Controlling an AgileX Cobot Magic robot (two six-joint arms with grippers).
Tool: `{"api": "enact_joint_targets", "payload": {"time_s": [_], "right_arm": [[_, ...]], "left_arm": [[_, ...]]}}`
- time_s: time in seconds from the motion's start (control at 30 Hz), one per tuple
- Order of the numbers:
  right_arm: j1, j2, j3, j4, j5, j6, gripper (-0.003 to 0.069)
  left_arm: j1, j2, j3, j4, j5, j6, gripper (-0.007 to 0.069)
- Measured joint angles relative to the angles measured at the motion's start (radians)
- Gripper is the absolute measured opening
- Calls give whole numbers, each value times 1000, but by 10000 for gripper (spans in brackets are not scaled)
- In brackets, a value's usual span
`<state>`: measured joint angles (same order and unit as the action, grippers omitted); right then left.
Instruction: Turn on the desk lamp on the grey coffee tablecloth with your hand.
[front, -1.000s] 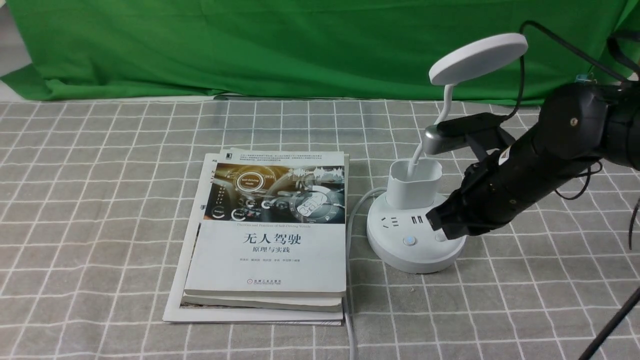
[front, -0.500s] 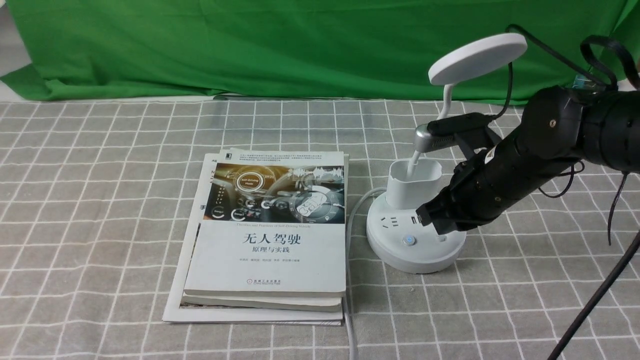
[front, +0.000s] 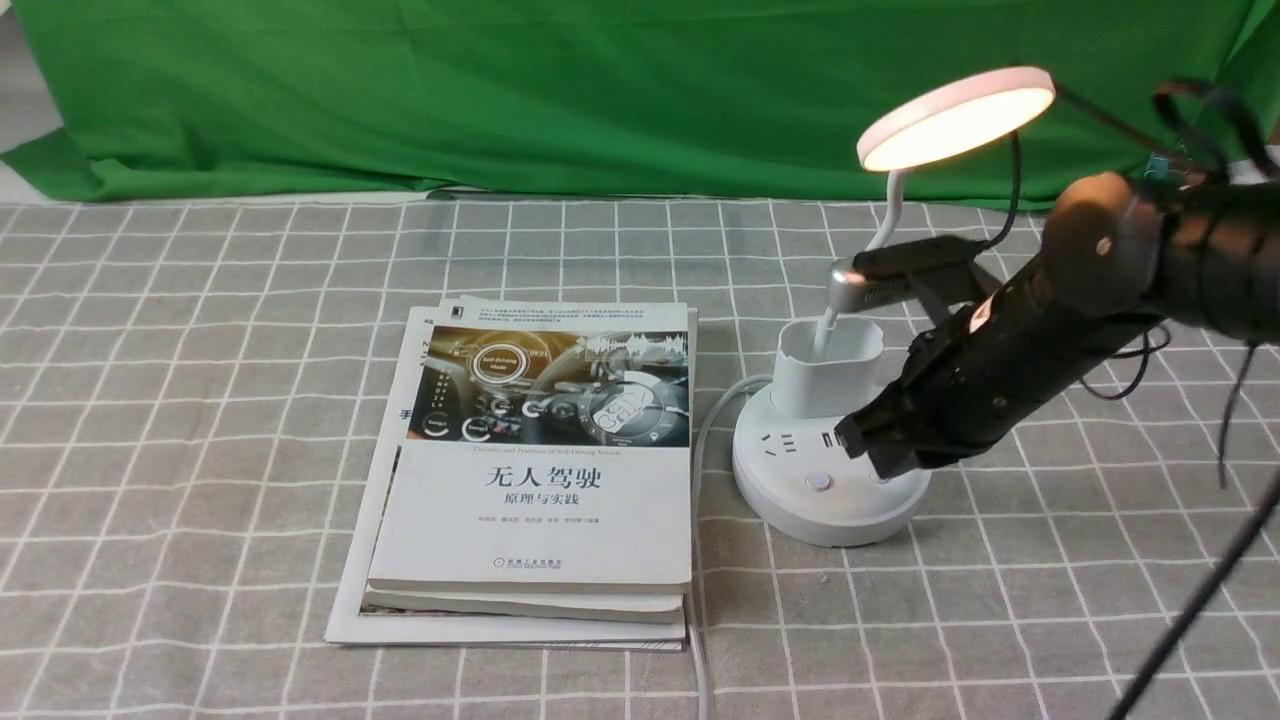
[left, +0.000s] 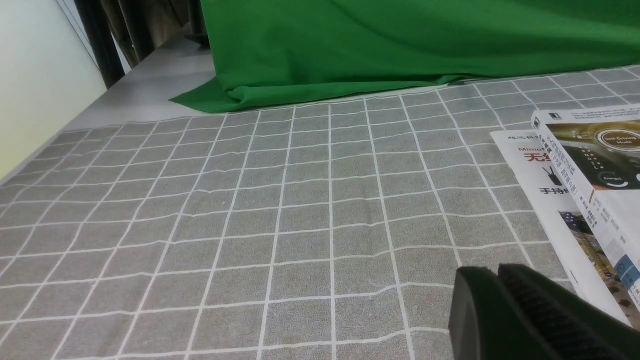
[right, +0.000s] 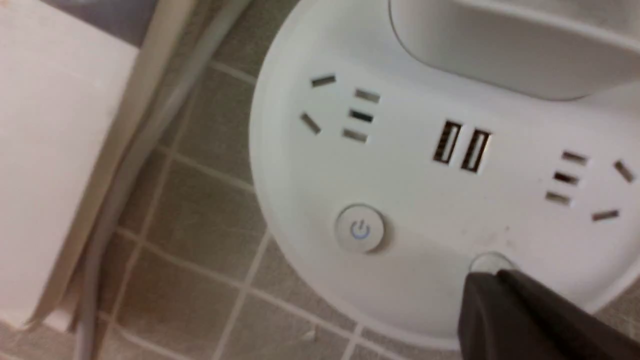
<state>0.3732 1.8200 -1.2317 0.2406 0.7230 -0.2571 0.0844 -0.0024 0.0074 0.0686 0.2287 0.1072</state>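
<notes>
One lamp (front: 830, 480), lit: disc head (front: 957, 118) glowing warm, tilted, up above its base. We've got it on the grey check cloth (front: 560, 680), R of the book stack (front: 540, 510), near the cloth's centre-R part. Our R hand (right: 500, 280) is the near one, reaching in from the R w/ fingers shut together, nothing gripped; tips are at the R-hand button (right: 487, 262), over its edge in the wrist view; can't tell if they're still pressing. From that hand, most of the base lies to our L, other button (right: 360, 228) incl. Our L gripper (left: 500, 290) is closed too, empty, well apart, L of the books. Looks: white plastic, round base w/ sockets + USB slots, pen cup at the back, thin bendy neck rising from it. Task looks done, we'd say; next, lift straight off w/o a 2nd press, as that might switch it off, & keep clear of the neck.
</notes>
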Motion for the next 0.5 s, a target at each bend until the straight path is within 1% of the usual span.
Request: {"api": "enact_joint_targets", "payload": {"time_s": [0.13,0.3,0.33,0.37,0.5], "right_arm": [[0,-121,59,1,19,-1,35],[0,-308,219,1,23,2,35],[0,-308,225,1,23,3,35],[0,-382,278,1,16,7,35],[0,-537,386,1,5,27,35]], "left_arm": [[0,0,0,0,0,0,19],[0,0,0,0,0,0,19],[0,0,0,0,0,0,19],[0,0,0,0,0,0,19],[0,0,0,0,0,0,19]]}}
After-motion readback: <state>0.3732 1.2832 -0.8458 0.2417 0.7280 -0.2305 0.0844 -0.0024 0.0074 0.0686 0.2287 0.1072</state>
